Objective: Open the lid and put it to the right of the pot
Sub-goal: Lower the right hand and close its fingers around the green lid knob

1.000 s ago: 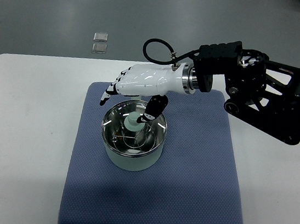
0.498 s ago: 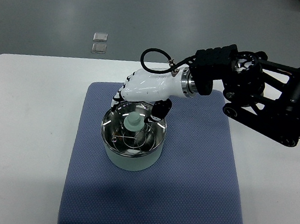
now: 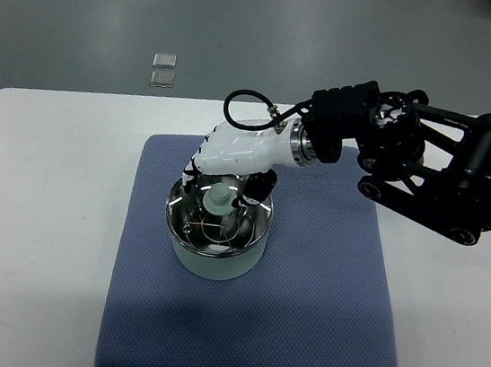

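Observation:
A pale green pot [image 3: 214, 259] stands on the blue mat [image 3: 300, 317], left of its middle. Its glass lid [image 3: 224, 226] with a pale green knob [image 3: 217, 201] sits on the pot. My right hand [image 3: 219, 188], white with black fingertips, hangs over the lid's far side. The fingers [image 3: 195, 170] point down behind and left of the knob. The thumb [image 3: 252, 192] comes down on the knob's right. A small gap shows on each side of the knob. The left arm is out of view.
The mat lies on a white table [image 3: 43, 211]. My black right forearm [image 3: 428, 171] spans the mat's far right corner. Bare mat stretches right of and in front of the pot. Two small clear squares [image 3: 163, 70] lie on the floor beyond the table.
My right hand has dropped lower and tilted downward, with fingers and thumb now bracketing the knob. The pot and lid have not moved.

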Controlling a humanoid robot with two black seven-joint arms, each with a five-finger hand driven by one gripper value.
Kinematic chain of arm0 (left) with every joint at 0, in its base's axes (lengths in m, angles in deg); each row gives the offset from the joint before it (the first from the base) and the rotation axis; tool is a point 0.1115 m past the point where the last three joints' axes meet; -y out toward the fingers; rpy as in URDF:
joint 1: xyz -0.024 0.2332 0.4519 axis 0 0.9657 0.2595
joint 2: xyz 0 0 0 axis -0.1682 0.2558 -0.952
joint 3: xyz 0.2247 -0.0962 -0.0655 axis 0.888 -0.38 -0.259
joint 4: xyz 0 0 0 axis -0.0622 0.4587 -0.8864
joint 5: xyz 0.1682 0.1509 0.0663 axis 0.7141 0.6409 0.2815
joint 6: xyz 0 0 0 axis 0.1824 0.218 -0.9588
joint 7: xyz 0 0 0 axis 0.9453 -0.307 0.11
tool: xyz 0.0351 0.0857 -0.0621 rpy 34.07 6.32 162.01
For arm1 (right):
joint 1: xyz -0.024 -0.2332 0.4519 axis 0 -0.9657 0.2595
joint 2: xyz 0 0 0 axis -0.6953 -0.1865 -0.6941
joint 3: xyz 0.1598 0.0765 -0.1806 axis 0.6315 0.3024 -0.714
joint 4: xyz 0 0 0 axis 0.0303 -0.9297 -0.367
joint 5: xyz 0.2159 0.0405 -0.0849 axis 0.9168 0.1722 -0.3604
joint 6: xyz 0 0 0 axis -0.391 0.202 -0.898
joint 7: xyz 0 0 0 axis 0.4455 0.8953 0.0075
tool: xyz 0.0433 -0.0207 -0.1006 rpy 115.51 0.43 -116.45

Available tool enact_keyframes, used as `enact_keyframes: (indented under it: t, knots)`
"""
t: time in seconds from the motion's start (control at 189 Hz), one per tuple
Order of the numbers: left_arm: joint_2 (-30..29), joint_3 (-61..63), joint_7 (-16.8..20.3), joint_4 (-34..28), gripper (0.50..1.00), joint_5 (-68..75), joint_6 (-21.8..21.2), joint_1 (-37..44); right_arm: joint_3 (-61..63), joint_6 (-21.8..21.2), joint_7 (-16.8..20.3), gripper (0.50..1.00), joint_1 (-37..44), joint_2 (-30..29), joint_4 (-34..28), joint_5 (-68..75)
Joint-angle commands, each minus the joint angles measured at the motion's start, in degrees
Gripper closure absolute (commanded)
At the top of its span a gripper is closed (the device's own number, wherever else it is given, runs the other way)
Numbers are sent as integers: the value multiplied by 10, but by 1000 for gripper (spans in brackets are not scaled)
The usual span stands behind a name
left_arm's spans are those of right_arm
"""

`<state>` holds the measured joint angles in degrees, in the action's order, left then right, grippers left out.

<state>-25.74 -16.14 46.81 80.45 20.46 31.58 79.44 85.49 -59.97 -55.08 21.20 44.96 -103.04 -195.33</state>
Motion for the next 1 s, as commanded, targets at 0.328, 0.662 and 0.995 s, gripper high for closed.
enact_keyframes:
  t: [0.328,0.662,0.995]
  knots:
    - [0,0,0,0,500,0,0,0,-5,0,0,765,-2,0,3,-16]
    - [0,0,0,0,500,0,0,0,-5,0,0,775,-1,0,11,-29]
    - [0,0,0,0,500,0,0,0,-5,-3,-1,807,1,-5,10,-27]
